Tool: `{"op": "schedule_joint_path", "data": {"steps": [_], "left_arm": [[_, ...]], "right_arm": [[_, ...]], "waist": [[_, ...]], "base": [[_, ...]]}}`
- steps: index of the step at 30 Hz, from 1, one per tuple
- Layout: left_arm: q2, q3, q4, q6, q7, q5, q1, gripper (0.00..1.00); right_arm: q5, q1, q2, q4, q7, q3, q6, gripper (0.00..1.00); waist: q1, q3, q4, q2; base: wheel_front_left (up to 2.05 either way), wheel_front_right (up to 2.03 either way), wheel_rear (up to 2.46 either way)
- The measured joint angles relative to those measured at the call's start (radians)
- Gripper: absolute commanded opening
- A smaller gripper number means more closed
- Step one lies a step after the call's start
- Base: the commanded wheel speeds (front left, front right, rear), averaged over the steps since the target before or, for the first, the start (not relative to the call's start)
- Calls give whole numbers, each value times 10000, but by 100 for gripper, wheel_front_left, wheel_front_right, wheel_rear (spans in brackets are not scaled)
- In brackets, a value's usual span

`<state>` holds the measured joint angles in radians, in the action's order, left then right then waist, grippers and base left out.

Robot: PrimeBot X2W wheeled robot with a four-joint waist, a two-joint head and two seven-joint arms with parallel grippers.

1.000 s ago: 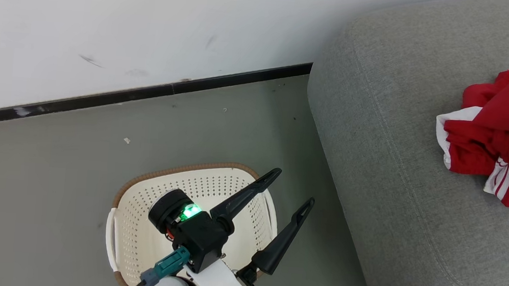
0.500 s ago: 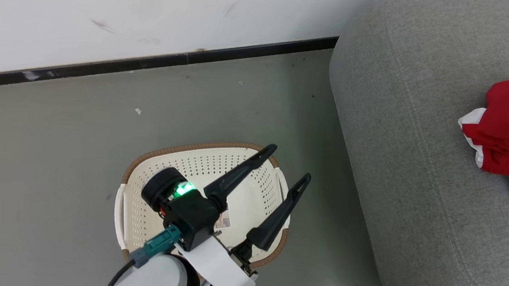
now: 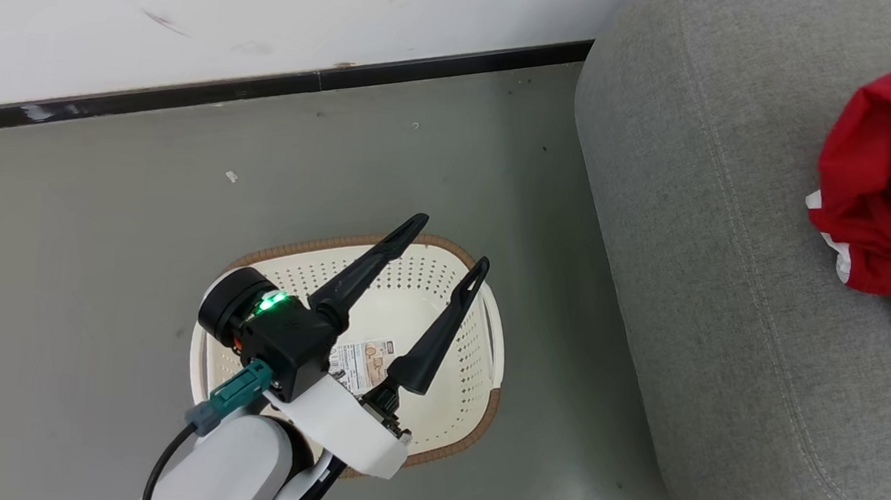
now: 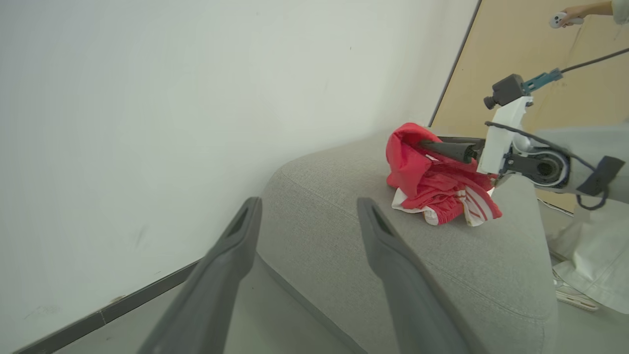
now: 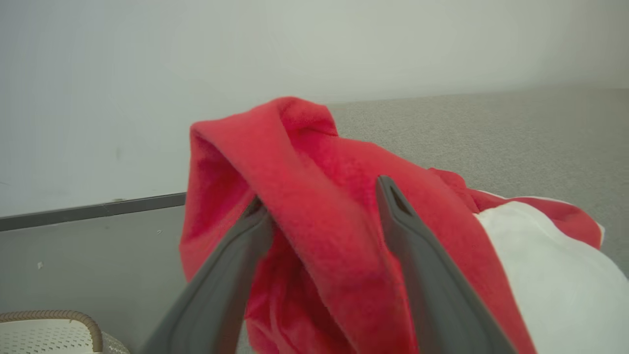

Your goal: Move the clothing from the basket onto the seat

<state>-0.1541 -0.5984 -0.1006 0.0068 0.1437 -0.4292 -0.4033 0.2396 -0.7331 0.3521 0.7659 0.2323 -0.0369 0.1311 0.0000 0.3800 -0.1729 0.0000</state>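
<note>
The clothing (image 3: 864,187), red with white trim, lies heaped on the grey seat (image 3: 712,303) at the right. My right gripper (image 5: 322,194) is open, its two fingers spread with a fold of the clothing (image 5: 319,157) draped across them. The left wrist view has the right gripper (image 4: 442,147) poking into the clothing (image 4: 427,182) from the right. My left gripper (image 3: 451,242) hangs open over the cream basket (image 3: 471,435), holding nothing. A printed label (image 3: 361,359) lies on the basket's floor.
The basket stands on grey floor between the white wall with its black skirting (image 3: 268,85) and the seat's rounded corner. A person's hand with a controller (image 4: 565,17) and a pale trouser leg and shoe (image 4: 585,265) show beyond the seat.
The head view has shifted. My left gripper has swung a little leftward over the basket. A dark finger of the right gripper now shows inside the clothing, which stands bunched higher.
</note>
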Motion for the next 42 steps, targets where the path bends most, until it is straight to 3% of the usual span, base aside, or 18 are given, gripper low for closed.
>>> {"op": "schedule_joint_path", "data": {"steps": [13,20,30,42], "left_arm": [[-155,439,702,96,378,-104,47,100],[-267,811,1026,288,604,-251,453,100],[-384,1685,1522,782,880,-575,1279,100],[-554,2892,1944,1547,1043,-700,2388,100]], "right_arm": [[-27,1230,-104,-1072,186,274,0,100],[-27,1635,-441,-2541,198,635,0,100],[-251,2673,-1337,-4303,201,403,0,100],[-861,3847,-2069,-5348,201,-612,0,100]], "waist": [[0,-439,-363,0],[0,-822,-493,0],[0,-1521,-483,0],[0,-2296,-185,0]], "base": [[0,0,0],[0,0,0],[0,0,0],[0,0,0]]}}
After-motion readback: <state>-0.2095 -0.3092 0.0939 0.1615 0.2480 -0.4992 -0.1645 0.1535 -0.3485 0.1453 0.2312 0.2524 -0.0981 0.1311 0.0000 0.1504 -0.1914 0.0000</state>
